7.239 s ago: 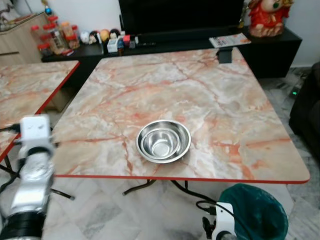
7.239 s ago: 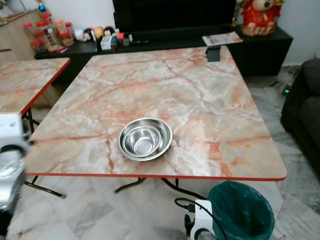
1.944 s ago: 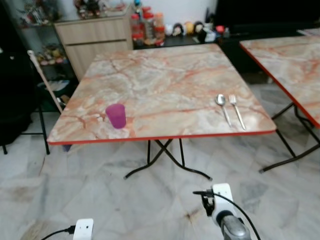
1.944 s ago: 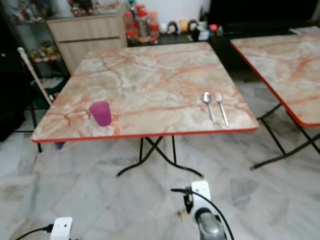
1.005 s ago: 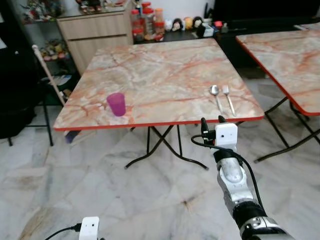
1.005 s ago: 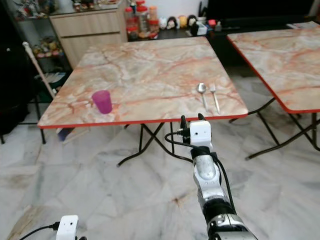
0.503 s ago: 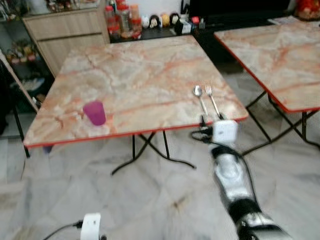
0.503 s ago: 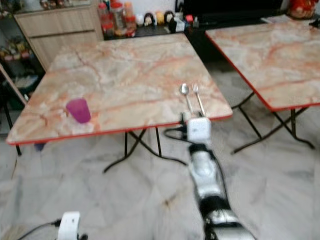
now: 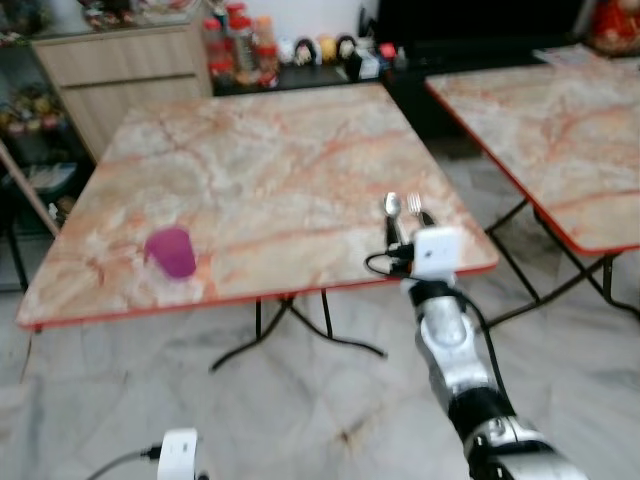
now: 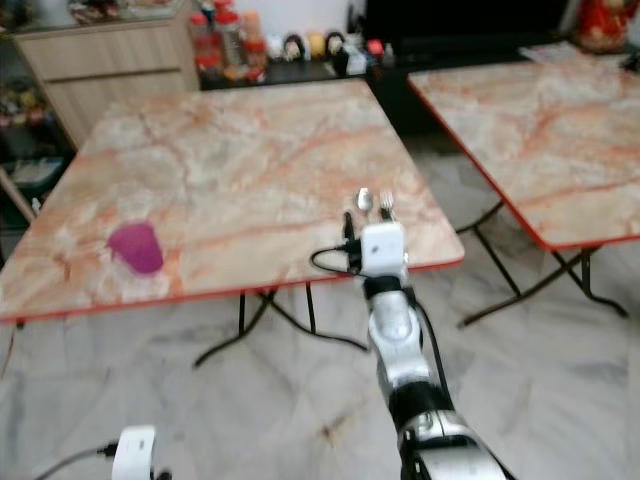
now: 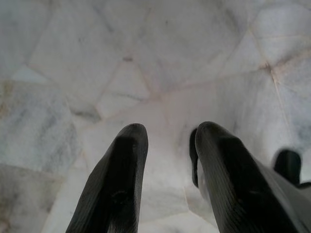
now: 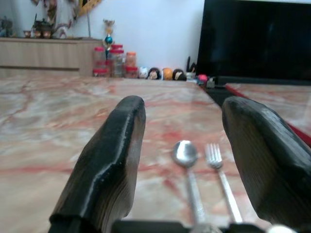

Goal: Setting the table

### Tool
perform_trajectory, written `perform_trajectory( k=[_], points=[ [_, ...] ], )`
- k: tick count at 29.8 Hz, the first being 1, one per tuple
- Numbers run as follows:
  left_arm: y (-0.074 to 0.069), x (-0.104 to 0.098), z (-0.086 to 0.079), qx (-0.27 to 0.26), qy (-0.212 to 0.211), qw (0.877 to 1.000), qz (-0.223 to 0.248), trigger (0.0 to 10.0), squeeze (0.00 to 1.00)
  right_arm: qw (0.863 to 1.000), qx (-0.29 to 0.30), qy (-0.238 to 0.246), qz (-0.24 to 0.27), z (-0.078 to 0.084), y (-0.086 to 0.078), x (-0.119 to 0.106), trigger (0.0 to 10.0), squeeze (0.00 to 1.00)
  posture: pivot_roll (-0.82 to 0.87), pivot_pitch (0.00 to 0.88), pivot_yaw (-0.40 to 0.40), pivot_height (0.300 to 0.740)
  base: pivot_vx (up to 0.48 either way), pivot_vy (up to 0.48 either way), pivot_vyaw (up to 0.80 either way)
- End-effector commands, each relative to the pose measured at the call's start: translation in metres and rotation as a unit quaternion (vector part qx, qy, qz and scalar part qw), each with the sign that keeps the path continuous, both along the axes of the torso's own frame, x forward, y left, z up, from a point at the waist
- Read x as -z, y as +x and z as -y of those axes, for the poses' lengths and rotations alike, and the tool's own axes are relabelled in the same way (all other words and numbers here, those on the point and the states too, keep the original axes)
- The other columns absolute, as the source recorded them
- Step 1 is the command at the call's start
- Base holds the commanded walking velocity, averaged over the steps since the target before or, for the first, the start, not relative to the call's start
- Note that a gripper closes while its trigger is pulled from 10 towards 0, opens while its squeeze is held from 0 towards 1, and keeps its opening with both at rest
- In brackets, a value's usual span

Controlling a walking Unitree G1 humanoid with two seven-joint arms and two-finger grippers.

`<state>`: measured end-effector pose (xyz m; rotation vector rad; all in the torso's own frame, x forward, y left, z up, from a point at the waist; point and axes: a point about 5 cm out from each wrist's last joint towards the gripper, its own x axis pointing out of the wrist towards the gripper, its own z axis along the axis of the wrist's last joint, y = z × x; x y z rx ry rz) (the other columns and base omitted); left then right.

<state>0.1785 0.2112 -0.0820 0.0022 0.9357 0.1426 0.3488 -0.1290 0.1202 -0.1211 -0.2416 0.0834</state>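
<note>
Marble table (image 9: 270, 150) dominates the head views, a second table (image 9: 560, 110) well apart to its right across a floor gap. Right arm is raised and stretched to the near table edge so the right gripper (image 12: 187, 141) lines up with the cutlery; fingers spread wide, nothing held, spoon and fork framed between them in the wrist view. Spoon (image 12: 187, 167) and fork (image 12: 218, 172) lie side by side near the front right edge, handles toward the robot, likely parked there for easy pickup. Purple cup (image 9: 172, 252) stands upright near the front left edge. Left gripper (image 11: 167, 160) hangs idle over the floor, fingers parted, empty.
</note>
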Motion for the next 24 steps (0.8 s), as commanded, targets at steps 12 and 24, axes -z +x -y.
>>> perform_trajectory(
  k=[12, 24],
  points=[
    [-0.0082, 0.0047, 0.0048, -0.016, -0.010, 1.000, -0.010, 10.0, 0.00, 1.000, 0.006, 0.020, 0.008, 0.0022, 0.0008, -0.0058, 10.0, 0.00, 0.01, 0.000, 0.041, 0.740, 0.321, 0.000, 0.27],
    [-0.0076, 0.0045, 0.0050, -0.012, -0.010, 1.000, -0.010, 10.0, 0.00, 1.000, 0.006, 0.017, -0.001, 0.0021, -0.0025, -0.0001, 10.0, 0.00, 0.01, 0.000, 0.048, 0.740, 0.326, 0.000, 0.00]
  ],
)
